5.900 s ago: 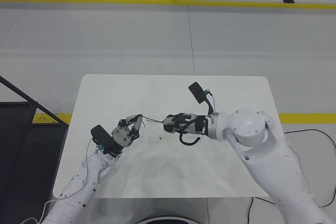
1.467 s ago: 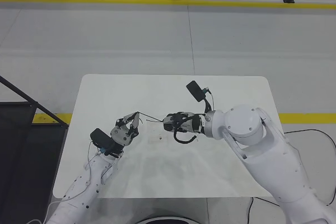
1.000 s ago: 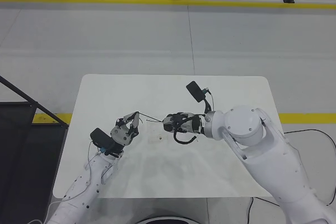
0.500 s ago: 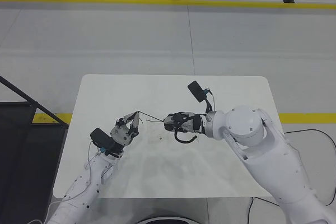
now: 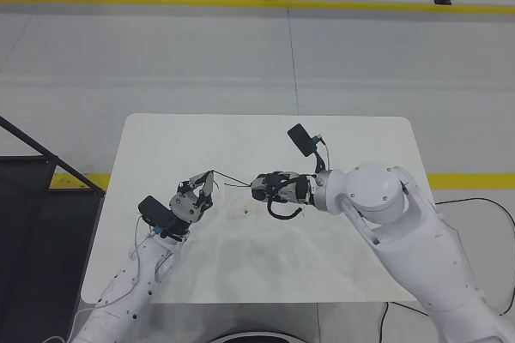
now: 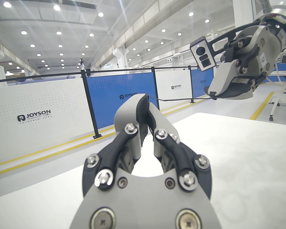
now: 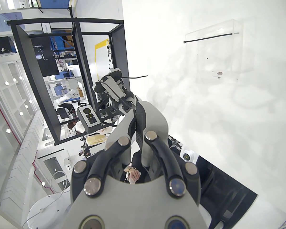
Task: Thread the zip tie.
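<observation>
Right, on the left, the left gripper [image 5: 203,183] hangs above the white worktop [image 5: 343,257], angled up and toward the middle. Its fingers [image 6: 131,110] are clamped tight on the zip tie [image 6: 181,99], pinching the black strap right at their tips. From that pinch the strap runs out straight and level, clear of the worktop, and points across the gap at the other arm. In the right wrist view its tapered end pokes out past the left gripper into open air.

Moving along to the middle, the right gripper [image 5: 257,186] sits just beside the strap's far end, facing the left gripper tip to tip. Its fingers [image 7: 155,115] are pressed together, dark pads meeting with no gap. In the left wrist view the strap's end lines up with a small dark nub at those fingertips. Whether the end touches them or stops just short, I cannot tell.

Down on the worktop, apart from both grippers, stands a clear box [image 7: 228,55], and a second black tie [image 7: 212,36] lies flat across its top edge.
</observation>
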Controlling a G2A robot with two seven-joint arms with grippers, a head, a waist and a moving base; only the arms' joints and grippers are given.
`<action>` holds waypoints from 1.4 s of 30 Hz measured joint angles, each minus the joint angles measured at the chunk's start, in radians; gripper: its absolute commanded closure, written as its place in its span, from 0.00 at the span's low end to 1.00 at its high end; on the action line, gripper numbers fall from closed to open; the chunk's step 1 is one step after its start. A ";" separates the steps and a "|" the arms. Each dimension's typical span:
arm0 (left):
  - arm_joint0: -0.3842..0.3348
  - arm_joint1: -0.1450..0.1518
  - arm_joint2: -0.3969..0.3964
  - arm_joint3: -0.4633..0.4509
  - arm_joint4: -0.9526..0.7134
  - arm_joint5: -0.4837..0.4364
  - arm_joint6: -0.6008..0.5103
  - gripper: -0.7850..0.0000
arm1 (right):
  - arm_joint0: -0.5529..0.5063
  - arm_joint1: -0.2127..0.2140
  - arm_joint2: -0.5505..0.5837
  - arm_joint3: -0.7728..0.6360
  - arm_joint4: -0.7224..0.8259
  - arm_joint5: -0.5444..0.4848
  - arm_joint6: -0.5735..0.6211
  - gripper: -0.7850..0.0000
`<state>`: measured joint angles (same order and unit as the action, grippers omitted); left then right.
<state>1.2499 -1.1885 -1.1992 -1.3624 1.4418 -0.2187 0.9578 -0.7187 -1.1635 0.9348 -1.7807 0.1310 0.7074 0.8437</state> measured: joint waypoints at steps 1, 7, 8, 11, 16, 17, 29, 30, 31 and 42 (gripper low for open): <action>0.000 0.000 0.000 0.000 0.000 0.000 0.000 1.00 | 0.000 0.000 0.000 0.000 0.000 0.000 0.000 1.00; 0.000 0.000 0.000 0.000 0.000 0.000 0.000 1.00 | 0.000 0.000 0.000 0.000 0.000 0.000 0.000 1.00; 0.000 0.000 0.000 0.000 0.000 0.000 0.000 1.00 | 0.000 0.000 0.000 0.000 0.000 0.000 0.000 1.00; 0.000 0.000 0.000 0.000 0.000 0.000 0.000 1.00 | 0.000 0.000 0.000 0.000 0.000 0.000 0.000 1.00; 0.000 0.000 0.000 0.000 0.000 0.000 0.000 1.00 | -0.040 0.004 0.014 -0.014 0.012 -0.048 -0.014 1.00; 0.000 0.000 0.000 0.000 0.000 0.000 0.000 1.00 | -0.049 0.007 0.019 -0.020 0.009 -0.052 -0.012 1.00; 0.000 0.000 0.000 0.000 0.000 0.000 0.000 1.00 | -0.073 0.014 0.029 -0.039 0.009 -0.054 -0.003 1.00; 0.000 0.000 0.000 0.000 0.000 0.000 0.000 1.00 | -0.069 0.012 0.026 -0.039 0.011 -0.051 -0.006 1.00; 0.000 0.000 0.000 0.000 0.000 0.000 0.000 1.00 | -0.067 0.011 0.023 -0.038 0.013 -0.049 -0.008 1.00; 0.000 0.000 0.000 0.000 0.000 0.000 0.000 1.00 | -0.046 0.004 0.002 -0.023 0.027 -0.032 -0.025 1.00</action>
<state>1.2499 -1.1885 -1.1993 -1.3624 1.4418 -0.2187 0.9578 -0.7643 -1.1590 0.9373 -1.8041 0.1579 0.6757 0.8192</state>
